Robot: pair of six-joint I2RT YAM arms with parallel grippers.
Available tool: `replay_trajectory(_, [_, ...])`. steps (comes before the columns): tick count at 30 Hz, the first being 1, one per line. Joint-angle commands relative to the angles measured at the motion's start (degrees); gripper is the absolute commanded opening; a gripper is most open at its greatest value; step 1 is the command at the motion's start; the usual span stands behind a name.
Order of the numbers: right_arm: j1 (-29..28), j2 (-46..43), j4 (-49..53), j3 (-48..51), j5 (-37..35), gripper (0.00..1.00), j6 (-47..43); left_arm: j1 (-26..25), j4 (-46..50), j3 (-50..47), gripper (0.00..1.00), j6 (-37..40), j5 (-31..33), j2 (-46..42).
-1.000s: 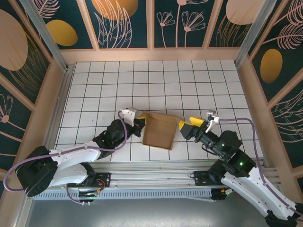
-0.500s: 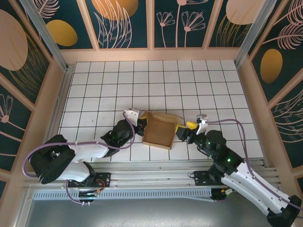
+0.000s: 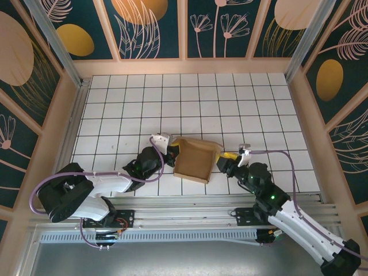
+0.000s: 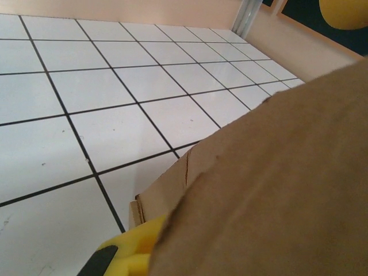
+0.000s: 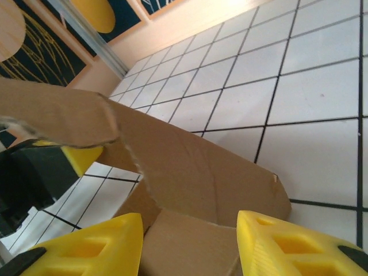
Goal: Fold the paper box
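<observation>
The paper box (image 3: 194, 160) sits on the white tiled tabletop (image 3: 230, 103), towards the near edge and between the two arms. It is half formed: a brown cardboard sheet with its floor flat on the tiles and its far and side walls partly raised, loose rather than locked.

The left claw (image 3: 171, 151) is at the box's left edge. It is closed tight, and its wrist view shows one yellow finger (image 4: 135, 250) tucked under a broad sweep of cardboard, so I judge it is pinching the left wall and anchoring the box.

The right claw (image 5: 190, 230) is at the right edge. Its two yellow fingers (image 5: 92, 247) stand moderately apart, with a cardboard flap lying in the gap between them, and neither pad presses on the flap yet. Beyond that flap, a curved wall rises and bends over towards the left claw.

The step in hand looks like securing the right-hand flap while the left side is held steady — a set-up for raising and tucking that side.

The next move calls for the right claw to narrow onto the flap squarely, near its crease, then swing it up and inward. The cardboard is thin and springy — a grip too close to the torn-looking edge could buckle it, and a hard pull could drag the box out of the left claw's hold.
</observation>
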State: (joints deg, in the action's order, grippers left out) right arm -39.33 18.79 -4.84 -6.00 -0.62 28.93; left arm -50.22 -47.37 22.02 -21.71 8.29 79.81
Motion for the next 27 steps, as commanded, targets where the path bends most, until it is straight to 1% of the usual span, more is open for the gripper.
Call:
replay_trajectory(1, [4.02, -0.28, -2.54, 0.47, 5.47, 0.47, 3.30, -0.15, 0.56, 0.13, 0.00, -1.76, -1.76, 1.23])
replay_trajectory(4, [7.65, -0.83, 1.55, -0.12, 7.51, 0.47, 4.44, -0.14, 3.36, 0.63, 0.00, -1.84, -0.36, 1.31])
replay_trajectory(5, [7.64, -1.07, 3.17, -0.30, 7.86, 0.47, 4.89, -0.14, 4.71, 1.06, 0.00, -1.80, -0.04, 1.45])
replay_trajectory(6, [9.68, -1.12, 4.61, -0.56, 7.85, 0.46, 5.49, -0.11, 5.34, 1.30, 0.00, -1.70, -0.23, 1.72])
replay_trajectory(7, [10.46, -1.12, 6.16, -0.83, 7.24, 0.46, 6.48, -0.14, 5.83, 1.57, 0.00, -1.72, -0.74, 2.12])
replay_trajectory(12, [13.99, 2.13, 10.31, -2.94, 3.45, 0.36, 10.79, -0.23, 5.22, 1.20, 0.00, -3.04, -2.05, 4.27])
replay_trajectory(14, [15.74, 4.72, 8.14, -3.15, 6.06, 0.34, 10.43, -0.27, 4.63, 0.77, 0.00, -3.53, -2.30, 4.61])
replay_trajectory(18, [17.95, 9.67, -0.04, -2.68, 12.97, 0.30, 11.34, -0.50, 4.61, 0.57, 0.00, -3.48, -2.34, 4.44])
replay_trajectory(20, [18.06, 11.40, -3.31, -2.85, 14.85, 0.27, 11.64, -0.58, 4.83, 0.57, 0.00, -3.35, -2.31, 4.22])
replay_trajectory(25, [18.04, 15.94, -11.67, -2.55, 20.12, 0.24, 12.44, -1.02, 4.25, 0.65, 0.00, -3.54, -2.65, 3.86])
replay_trajectory(27, [17.95, 17.45, -13.44, -2.13, 22.12, 0.21, 12.61, -1.13, 4.29, 0.95, 0.00, -3.66, -2.67, 4.03])
